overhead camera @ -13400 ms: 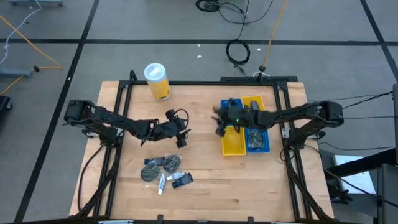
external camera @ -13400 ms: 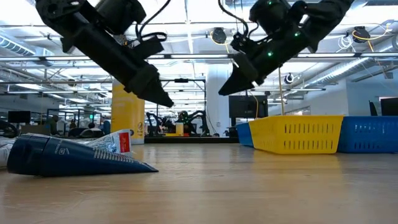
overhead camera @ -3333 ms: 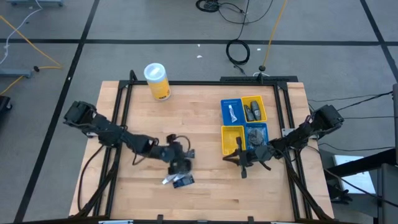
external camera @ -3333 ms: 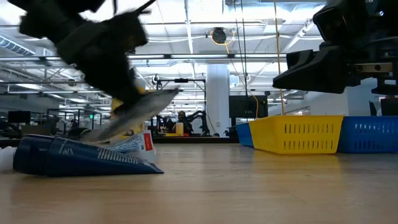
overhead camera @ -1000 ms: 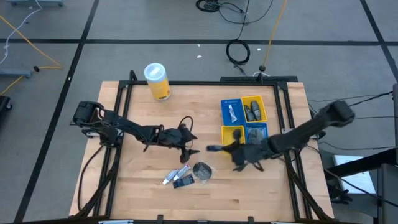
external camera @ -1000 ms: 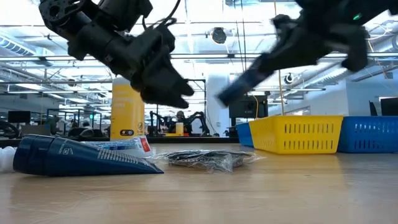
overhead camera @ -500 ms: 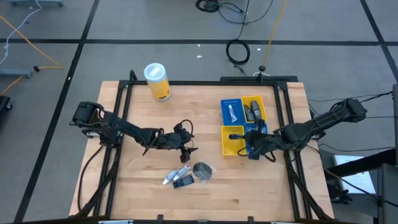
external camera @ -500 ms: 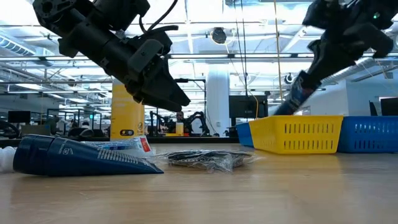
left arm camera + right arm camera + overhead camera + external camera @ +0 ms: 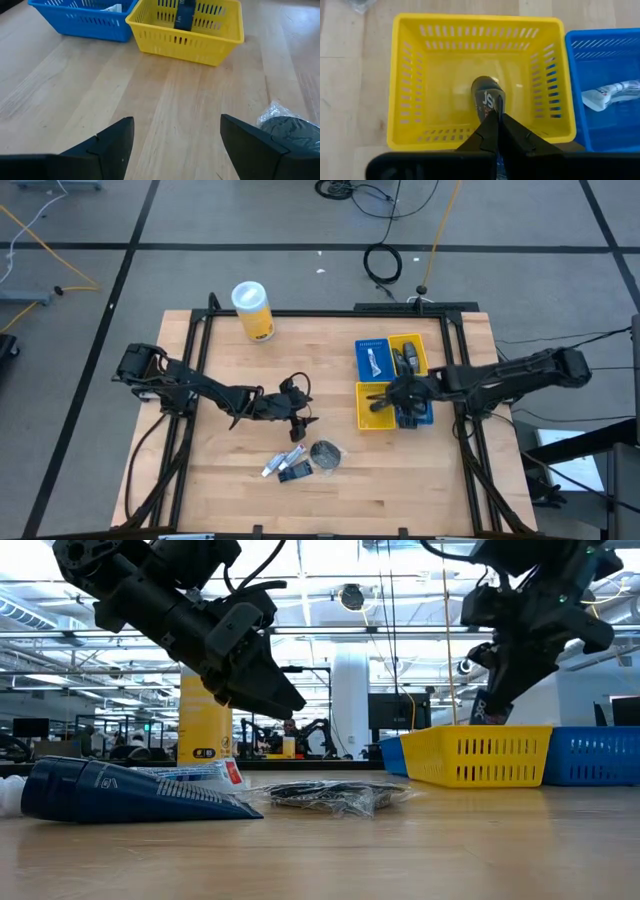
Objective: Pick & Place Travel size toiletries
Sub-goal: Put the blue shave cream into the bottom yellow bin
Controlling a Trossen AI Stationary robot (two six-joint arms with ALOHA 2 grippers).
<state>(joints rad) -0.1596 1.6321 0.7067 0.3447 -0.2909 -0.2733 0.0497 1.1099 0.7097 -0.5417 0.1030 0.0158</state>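
Note:
My right gripper (image 9: 380, 401) hangs over the near yellow compartment (image 9: 415, 90) of the blue-and-yellow tray, shut on a small dark blue packet (image 9: 486, 96). On the table's near middle lie a grey round pouch in clear wrap (image 9: 325, 453), a second dark packet (image 9: 294, 471) and two thin white tubes (image 9: 271, 466), all flat on the wood. My left gripper (image 9: 303, 418) hovers open just beyond them, nothing between its fingers (image 9: 112, 142). The pouch (image 9: 285, 127) shows beside its finger. My right gripper pinches the dark packet's flat upper end (image 9: 493, 108) between its two fingers (image 9: 512, 131). The fingers come from above, slanting down. The packet hangs below them, its lower end (image 9: 184, 22) down inside the yellow compartment; whether it touches the floor I cannot tell.
A tall yellow canister with a white lid (image 9: 253, 310) stands at the far left. The tray's other compartments hold a white tube (image 9: 612, 92) and several small items (image 9: 407, 360). Bare wood lies between the loose items and the tray (image 9: 200, 100).
My right gripper has carried the dark packet over the yellow compartment, and has tipped from nearly level to pointing down, so the packet now hangs into the compartment. The loose items on the table have shifted, and one of the two grey pouches is gone.

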